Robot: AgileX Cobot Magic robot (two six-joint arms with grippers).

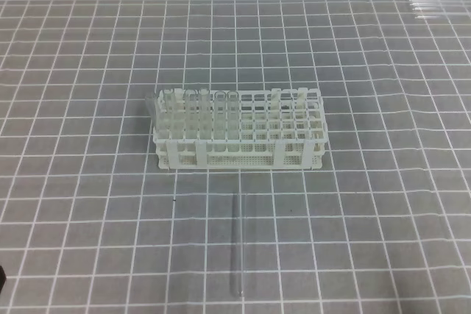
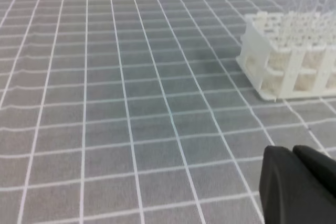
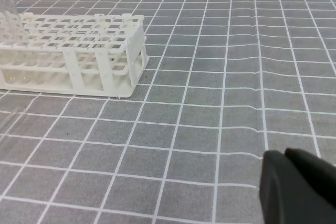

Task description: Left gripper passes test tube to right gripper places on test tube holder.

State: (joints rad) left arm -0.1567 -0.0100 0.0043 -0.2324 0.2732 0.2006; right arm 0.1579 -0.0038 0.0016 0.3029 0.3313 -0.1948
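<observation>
1. We see only a black part of the left gripper (image 2: 299,184) and of the right gripper (image 3: 299,187) low in their wrist views; we cannot tell their opening.
2. The test tube (image 1: 237,244) lies flat on the gridded worktop (image 1: 383,204), long axis running near-to-far, just in front of the test tube holder (image 1: 239,131), touched by neither gripper.
</observation>
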